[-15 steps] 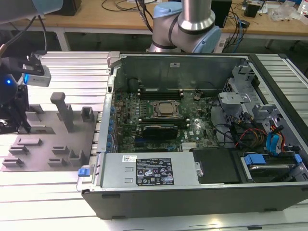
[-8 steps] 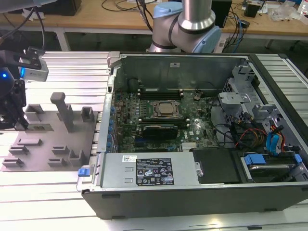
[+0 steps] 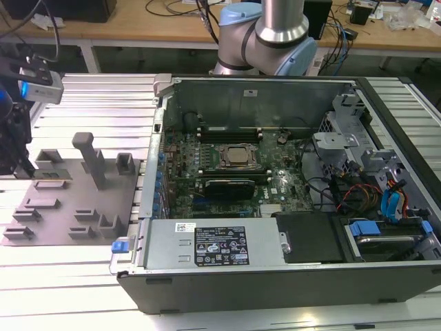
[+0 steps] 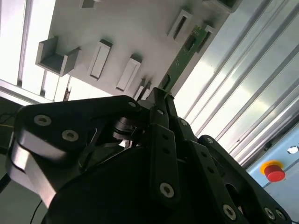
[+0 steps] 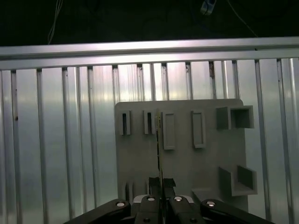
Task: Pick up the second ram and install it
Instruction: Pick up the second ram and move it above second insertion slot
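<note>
The second ram is a thin green stick with dark chips, and my gripper is shut on one end of it. In the first wrist view the ram shows edge-on, running from my fingertips out over the gray slotted plate. I cannot tell whether it still touches the plate. In the exterior view my gripper hangs over the plate's edge at the exterior view's left, far from the open computer case. The motherboard's CPU socket lies inside the case.
The gray plate carries a tall post and several raised blocks and slots. It lies on a ribbed aluminium table. The case has tall walls, a power supply along its near side and cables at the exterior view's right. A red button sits on the table edge.
</note>
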Tool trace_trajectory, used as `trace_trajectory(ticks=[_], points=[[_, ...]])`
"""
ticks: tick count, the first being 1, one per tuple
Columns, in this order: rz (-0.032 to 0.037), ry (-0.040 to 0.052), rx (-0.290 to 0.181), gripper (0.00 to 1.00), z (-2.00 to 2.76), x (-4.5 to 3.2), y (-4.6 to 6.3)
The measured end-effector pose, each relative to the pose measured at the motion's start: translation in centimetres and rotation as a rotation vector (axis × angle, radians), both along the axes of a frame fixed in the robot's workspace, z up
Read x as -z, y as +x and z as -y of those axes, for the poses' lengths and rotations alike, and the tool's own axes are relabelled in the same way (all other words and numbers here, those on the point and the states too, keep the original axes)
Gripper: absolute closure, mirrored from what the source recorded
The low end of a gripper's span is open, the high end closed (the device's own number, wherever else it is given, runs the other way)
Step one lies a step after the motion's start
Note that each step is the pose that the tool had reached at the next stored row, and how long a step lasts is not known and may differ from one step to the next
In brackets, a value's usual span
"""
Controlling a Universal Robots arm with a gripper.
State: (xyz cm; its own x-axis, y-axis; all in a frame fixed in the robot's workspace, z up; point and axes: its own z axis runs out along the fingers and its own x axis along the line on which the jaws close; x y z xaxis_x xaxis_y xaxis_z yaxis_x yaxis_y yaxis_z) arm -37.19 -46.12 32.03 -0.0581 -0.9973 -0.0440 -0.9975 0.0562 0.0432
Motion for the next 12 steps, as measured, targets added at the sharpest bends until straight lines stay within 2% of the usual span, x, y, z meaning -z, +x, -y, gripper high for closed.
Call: trace_trajectory(ticks=[2,6,12], points=[[0.0000,0.0005,0.000,0.89,0.00,-0.42,0.0],[0.0000,0.0008,0.000,0.89,0.00,-2.11,0.0],[0.0000,0.0011,0.000,0.89,0.00,-3.47,0.0]])
